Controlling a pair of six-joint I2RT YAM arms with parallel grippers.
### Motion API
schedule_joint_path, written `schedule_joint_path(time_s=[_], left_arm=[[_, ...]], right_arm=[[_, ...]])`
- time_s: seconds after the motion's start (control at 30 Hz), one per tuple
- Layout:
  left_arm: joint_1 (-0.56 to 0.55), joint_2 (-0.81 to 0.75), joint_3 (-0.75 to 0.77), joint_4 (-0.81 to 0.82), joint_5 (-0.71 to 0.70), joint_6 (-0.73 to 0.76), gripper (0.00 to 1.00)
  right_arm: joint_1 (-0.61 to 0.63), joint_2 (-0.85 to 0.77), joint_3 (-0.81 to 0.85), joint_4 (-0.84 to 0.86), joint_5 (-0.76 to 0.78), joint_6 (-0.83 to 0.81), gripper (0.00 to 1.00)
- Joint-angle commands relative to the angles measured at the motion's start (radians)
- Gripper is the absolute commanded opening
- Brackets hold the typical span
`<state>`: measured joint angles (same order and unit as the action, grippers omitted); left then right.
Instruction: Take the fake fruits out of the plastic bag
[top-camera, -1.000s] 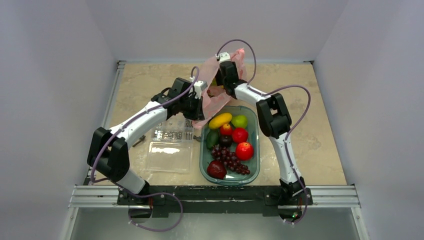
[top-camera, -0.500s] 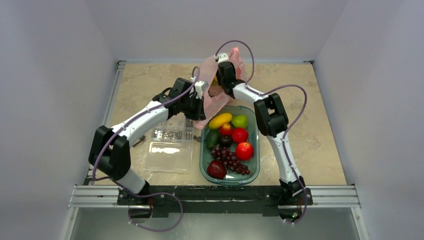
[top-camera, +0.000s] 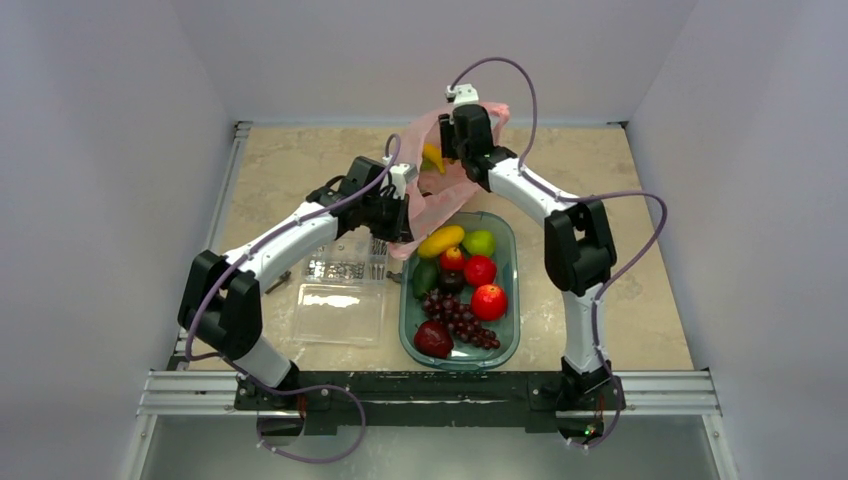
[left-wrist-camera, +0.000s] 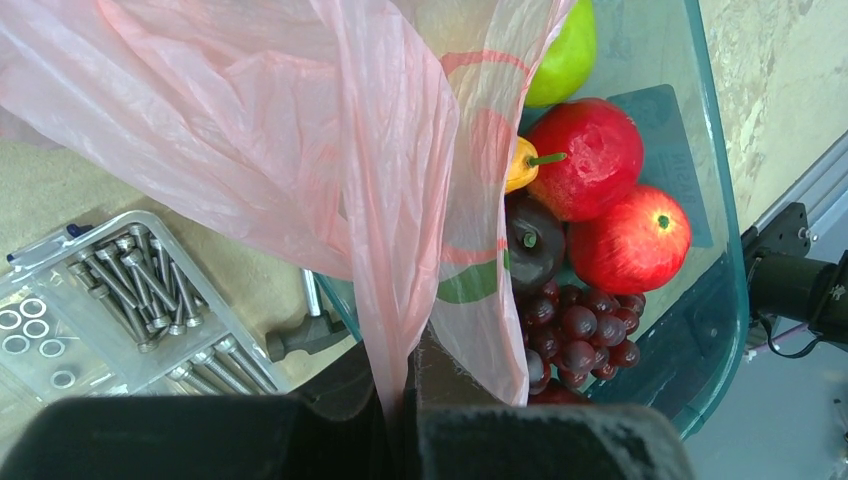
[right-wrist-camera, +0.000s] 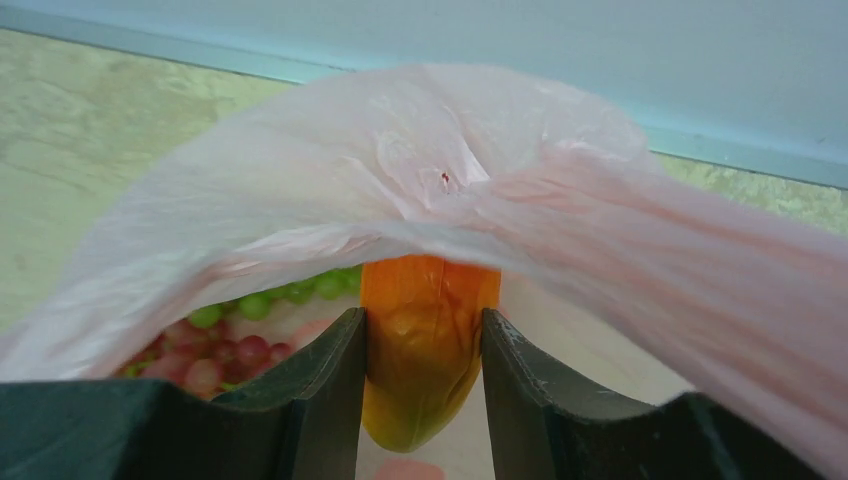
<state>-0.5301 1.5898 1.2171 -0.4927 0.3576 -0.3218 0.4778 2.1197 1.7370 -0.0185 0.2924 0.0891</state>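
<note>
A marbled beige table (top-camera: 290, 170) between pale walls (top-camera: 100, 150) carries a green tray (top-camera: 508, 250) of fruit, and the pink plastic bag (top-camera: 445, 195) hangs above the tray's far end. The left gripper (left-wrist-camera: 405, 400) is clamped tight on a fold of the bag's film. The right gripper (right-wrist-camera: 423, 325), partly closed at the bag's mouth, pinches an orange-yellow fruit (right-wrist-camera: 425, 380) between its fingers, and green grapes (right-wrist-camera: 290, 293) lie inside the bag.
</note>
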Motion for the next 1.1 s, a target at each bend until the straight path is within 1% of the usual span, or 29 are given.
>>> schedule_joint_path(time_s=[0.0, 0.13, 0.33, 0.43, 0.7, 0.8, 0.87, 0.93, 1.0, 1.07], left_arm=[[-0.004, -0.007, 0.027, 0.008, 0.015, 0.004, 0.0], [-0.004, -0.015, 0.038, 0.003, 0.009, 0.009, 0.0], [-0.004, -0.01, 0.039, 0.002, 0.018, 0.005, 0.0], [-0.004, -0.017, 0.039, 0.004, 0.024, 0.001, 0.0], [-0.004, -0.015, 0.04, -0.006, 0.012, 0.01, 0.0], [-0.003, -0.018, 0.043, -0.011, 0.014, 0.01, 0.0], [-0.003, -0.021, 0.039, -0.008, 0.016, 0.009, 0.0], [-0.004, -0.017, 0.043, -0.01, 0.015, 0.009, 0.0], [-0.003, -0.014, 0.044, -0.012, 0.021, 0.006, 0.0], [-0.003, -0.017, 0.043, -0.007, 0.03, 0.0, 0.0]], right_arm=[[0.008, -0.086, 0.012, -0.079, -0.091, 0.071, 0.0], [0.016, -0.161, -0.012, -0.131, -0.145, 0.09, 0.0], [0.055, -0.326, -0.079, -0.235, -0.221, 0.096, 0.0], [0.091, -0.41, -0.115, -0.276, -0.213, 0.096, 0.0], [0.197, -0.642, -0.205, -0.535, -0.18, 0.089, 0.0], [0.212, -0.736, -0.25, -0.673, -0.248, 0.1, 0.0], [0.23, -0.794, -0.274, -0.773, -0.254, 0.122, 0.0], [0.235, -0.86, -0.319, -0.835, -0.285, 0.151, 0.0], [0.24, -0.918, -0.359, -0.891, -0.379, 0.163, 0.0], [0.245, -0.939, -0.396, -0.951, -0.461, 0.175, 0.0]])
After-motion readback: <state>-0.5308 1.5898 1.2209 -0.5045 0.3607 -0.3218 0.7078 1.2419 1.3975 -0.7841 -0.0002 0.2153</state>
